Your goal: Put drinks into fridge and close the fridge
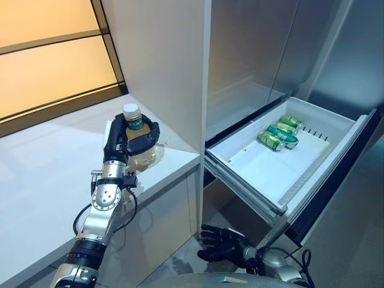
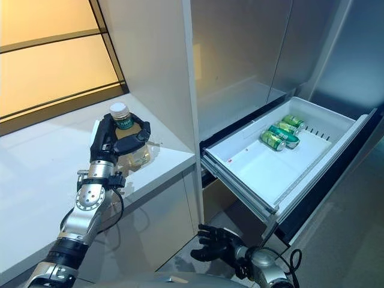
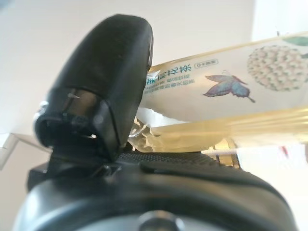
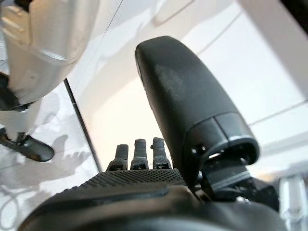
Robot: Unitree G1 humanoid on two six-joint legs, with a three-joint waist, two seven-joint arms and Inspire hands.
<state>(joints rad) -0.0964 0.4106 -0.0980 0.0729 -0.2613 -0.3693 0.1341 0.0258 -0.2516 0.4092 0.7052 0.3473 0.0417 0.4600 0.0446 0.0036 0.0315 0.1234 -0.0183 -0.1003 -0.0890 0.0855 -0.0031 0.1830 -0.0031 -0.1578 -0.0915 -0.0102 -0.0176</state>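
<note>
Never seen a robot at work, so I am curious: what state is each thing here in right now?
Clear plastic bottle of yellow tea: upright on the white counter, gripped.
Left robot hand: shut on the bottle.
Right robot hand: open, hanging low.
White fridge drawer: pulled open.
Green drink cans: lying inside the drawer.

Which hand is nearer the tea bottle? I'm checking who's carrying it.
Left. The left hand is curled round the tea bottle on the counter; the right hand hangs low, below the open drawer.

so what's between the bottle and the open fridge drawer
In the left eye view, a white upright cabinet panel stands between the bottle, held on the counter in the left hand, and the open drawer holding cans.
</note>
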